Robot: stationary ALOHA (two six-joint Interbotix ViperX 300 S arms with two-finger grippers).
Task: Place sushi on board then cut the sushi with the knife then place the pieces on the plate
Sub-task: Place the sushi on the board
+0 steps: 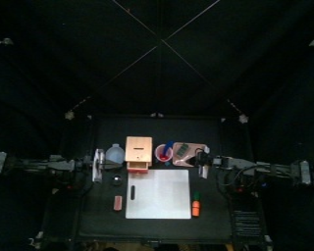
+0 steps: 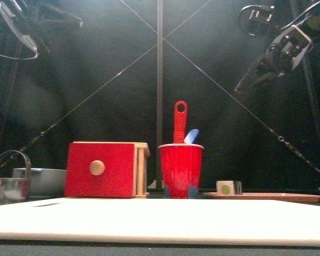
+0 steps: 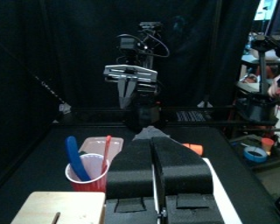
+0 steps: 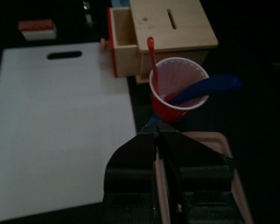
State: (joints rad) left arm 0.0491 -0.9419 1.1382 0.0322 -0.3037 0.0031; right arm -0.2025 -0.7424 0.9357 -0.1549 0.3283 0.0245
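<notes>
1. White cutting board [image 2: 160,222]: nearest item, flat along the front of the counter [image 1: 101,221], nothing on it. I judge it is kept free as the cutting place.
2. Red cup [image 2: 180,170]: upright behind the board, just beside the wooden box [image 2: 107,168]. It holds the red knife [image 2: 180,115] and the blue knife [image 2: 191,136] handles up, probably so a pincer can draw one out from above.
3. Pink tray [image 2: 276,197]: flat, to the right of the cup, the final place for the pieces.
4. Sushi: not on the board, and I cannot locate it with certainty. A small block [image 2: 227,187] at the tray's near end may be it, but it is too small to tell.
5. Left pincer [image 3: 153,138]: raised at the left, jaws pressed together on nothing.
6. Right pincer [image 4: 166,133]: raised over the tray, pointed toward the cup, jaws pressed together on nothing. I read this as a start toward a knife.
7. Orange toy [image 1: 195,207] just right of the board and red toy [image 1: 118,202] just left of it: kinds unclear.
8. Bowl [image 1: 114,154]: left of the box, contents hidden.
</notes>
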